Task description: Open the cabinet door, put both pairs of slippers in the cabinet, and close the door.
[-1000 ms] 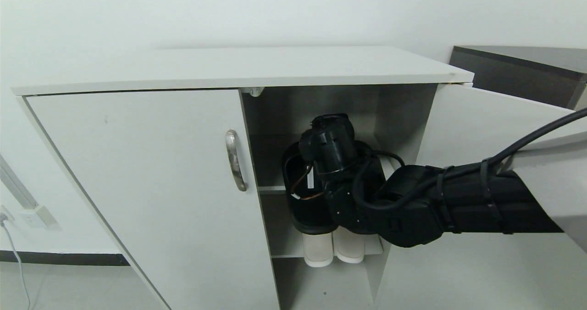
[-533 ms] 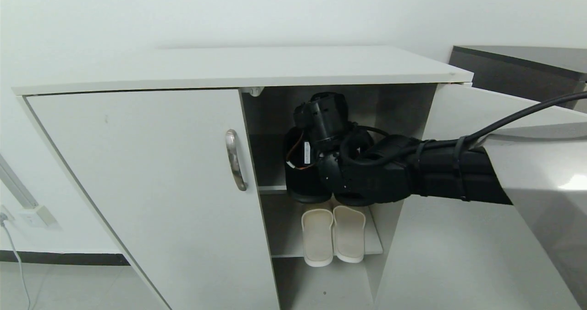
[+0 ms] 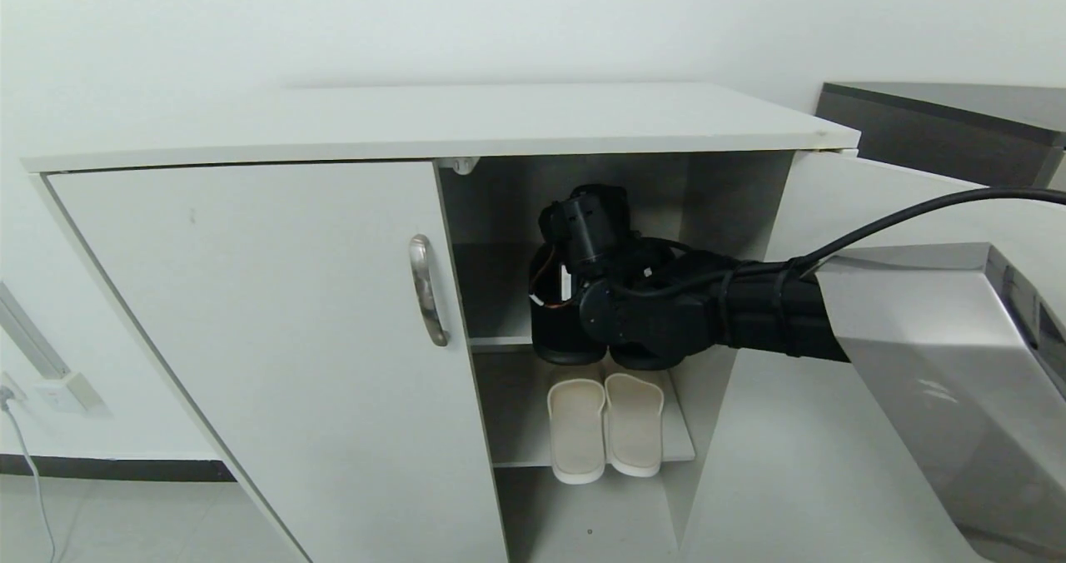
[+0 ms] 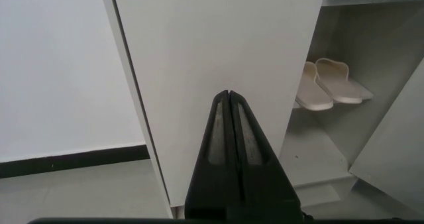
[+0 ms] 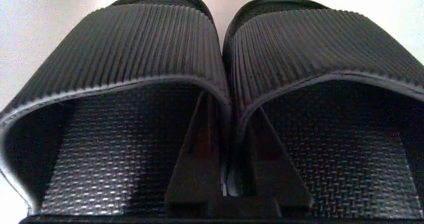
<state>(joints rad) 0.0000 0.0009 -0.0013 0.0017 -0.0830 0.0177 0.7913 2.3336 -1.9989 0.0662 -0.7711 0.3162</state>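
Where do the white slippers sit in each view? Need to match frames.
Head view: white slippers on the shelf below the black slippers.
Left wrist view: white slippers on the same shelf, just past the closed door.
Right wrist view: not in it; the right tool grips the black slippers.
Shared landmark: the closed door, head and left wrist.

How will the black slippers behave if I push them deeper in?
The black slippers look like moulded foam: probably light, bendy where the right gripper pinches their inner walls. Low and flat, they should slide along the shelf rather than roll or tip.
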